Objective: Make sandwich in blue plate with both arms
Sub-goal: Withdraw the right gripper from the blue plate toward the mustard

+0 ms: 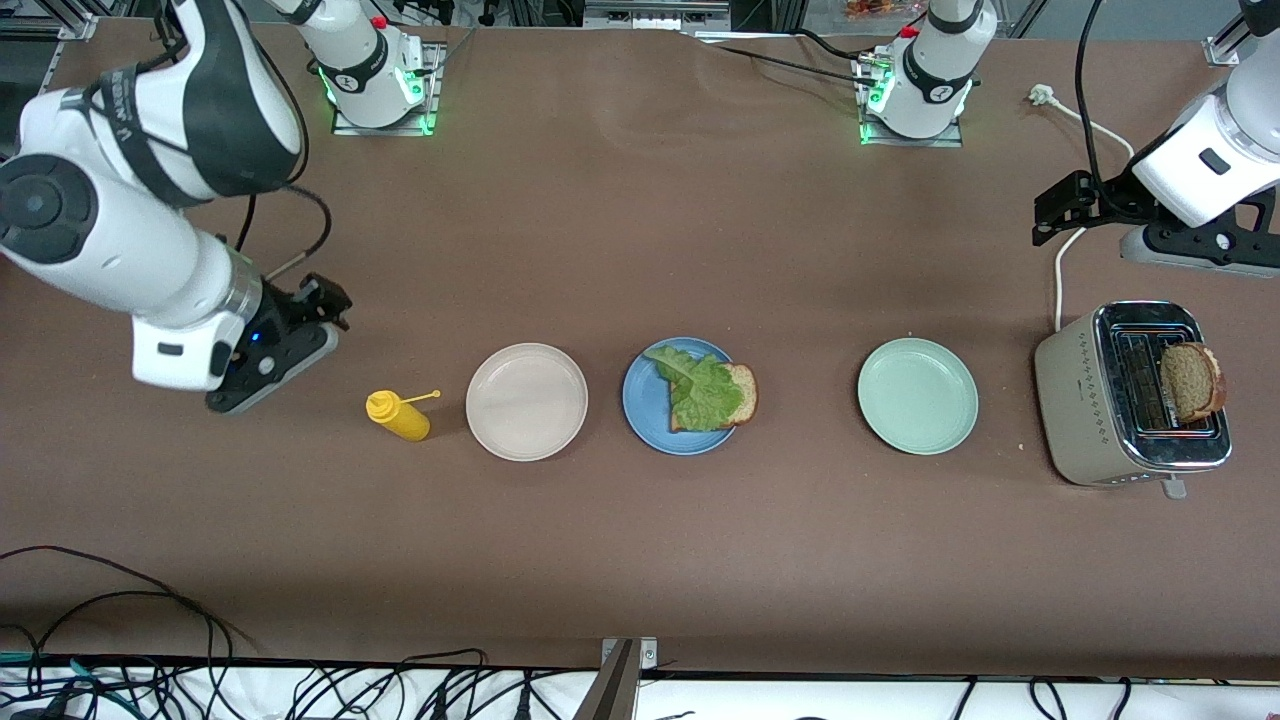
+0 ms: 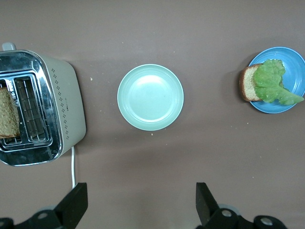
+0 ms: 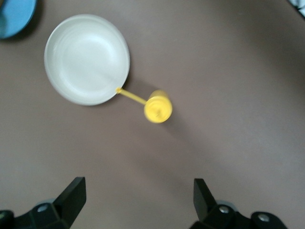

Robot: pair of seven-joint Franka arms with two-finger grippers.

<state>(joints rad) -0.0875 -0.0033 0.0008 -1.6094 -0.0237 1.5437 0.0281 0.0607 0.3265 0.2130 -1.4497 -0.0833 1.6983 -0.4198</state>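
The blue plate (image 1: 640, 412) lies mid-table and holds one brown bread slice (image 1: 743, 392) with a ruffled green lettuce leaf (image 1: 704, 393) on top. A second bread slice (image 1: 1190, 380) stands in a slot of the toaster (image 1: 1075, 400) at the left arm's end. My left gripper (image 1: 1060, 208) is open and empty, up over the table beside the toaster. The left wrist view shows its open gripper (image 2: 141, 191), the plate (image 2: 296, 62), the lettuce (image 2: 271, 83) and the toaster slice (image 2: 7, 114). My right gripper (image 1: 320, 300) is open and empty near the yellow bottle; it also shows in the right wrist view (image 3: 139, 186).
A cream-white plate (image 1: 526, 401) and a yellow squeeze bottle (image 1: 398, 415) lie toward the right arm's end. A mint-green plate (image 1: 917, 395) lies between the blue plate and the toaster. The toaster's white cable (image 1: 1060, 280) runs toward the left arm's base.
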